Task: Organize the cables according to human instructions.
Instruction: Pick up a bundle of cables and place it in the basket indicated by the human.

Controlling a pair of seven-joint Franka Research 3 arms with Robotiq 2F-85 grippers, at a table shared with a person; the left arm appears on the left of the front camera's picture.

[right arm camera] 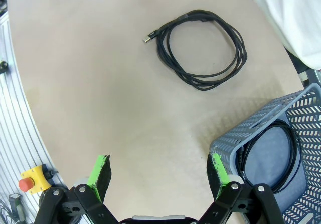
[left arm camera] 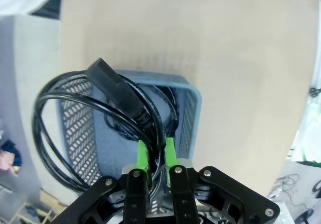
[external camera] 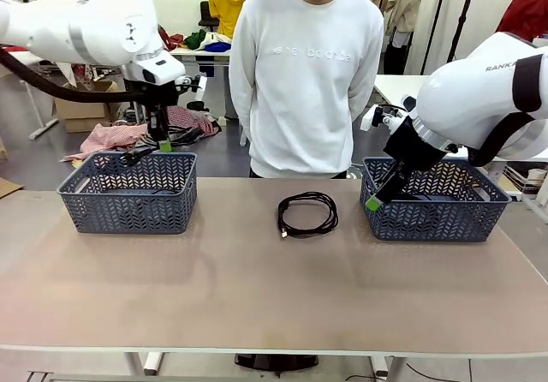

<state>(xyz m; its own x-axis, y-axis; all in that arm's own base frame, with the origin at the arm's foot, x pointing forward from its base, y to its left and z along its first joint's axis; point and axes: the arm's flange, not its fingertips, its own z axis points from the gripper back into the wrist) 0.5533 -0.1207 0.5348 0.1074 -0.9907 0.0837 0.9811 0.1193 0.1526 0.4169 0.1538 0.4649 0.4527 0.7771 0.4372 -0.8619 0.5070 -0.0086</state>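
Observation:
My left gripper (external camera: pixel 163 145) hangs over the left basket (external camera: pixel 128 195), shut on a black coiled cable (external camera: pixel 137 153). In the left wrist view its green fingers (left arm camera: pixel 143 156) pinch the cord, and the coil with its chunky plug (left arm camera: pixel 115 91) dangles above the basket (left arm camera: pixel 193 103). Another cable (left arm camera: pixel 168 97) lies inside that basket. A thin cable loop (external camera: pixel 308 213) rests on the table's middle, also in the right wrist view (right arm camera: pixel 200 48). My right gripper (external camera: pixel 375 199) stands open at the right basket's (external camera: pixel 437 211) near-left corner, holding nothing (right arm camera: pixel 159 173). One cable (right arm camera: pixel 281 153) lies in that basket (right arm camera: pixel 261 121).
A person in a white sweatshirt (external camera: pixel 308 74) stands at the far edge, between the baskets, hands behind the back. The near half of the table (external camera: pixel 257 296) is bare. A yellow box with a red button (right arm camera: pixel 30 180) sits beyond the table's edge.

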